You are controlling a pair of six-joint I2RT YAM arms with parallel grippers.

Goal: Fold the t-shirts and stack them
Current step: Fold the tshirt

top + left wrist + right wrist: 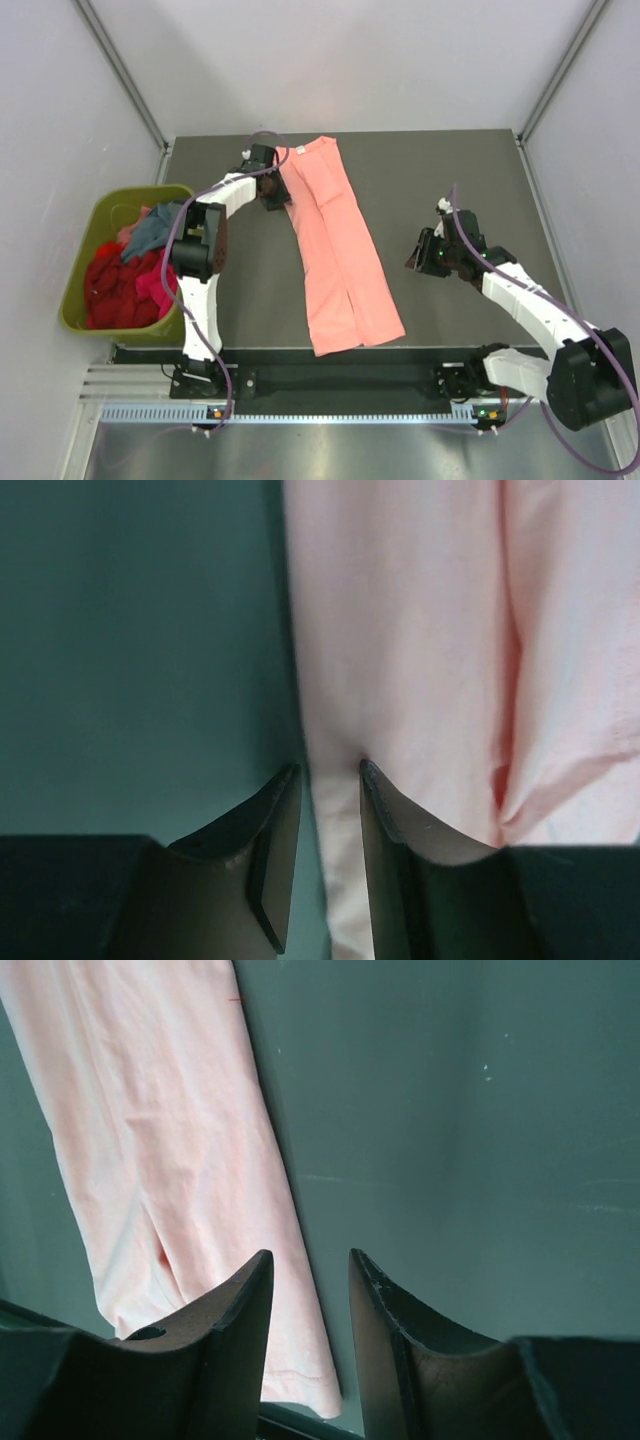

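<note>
Since the salmon-pink t-shirt (335,250) lies on the tabletop (450,180) as a long narrow strip, running from far centre to near centre, the lengthwise fold looks done and the crosswise fold is the step in hand. Left gripper (328,770) sits at the strip's far left edge, jaws slightly spread astride the cloth edge, not clamped on it. Right gripper (310,1255) hangs right of the strip, apart from it, jaws spread on nothing. Next move probably calls for pinching one end and carrying it over the other, edges lined up. Other t-shirts (115,285), red, magenta and teal, sit heaped in the olive bin (72,290) at the left.
</note>
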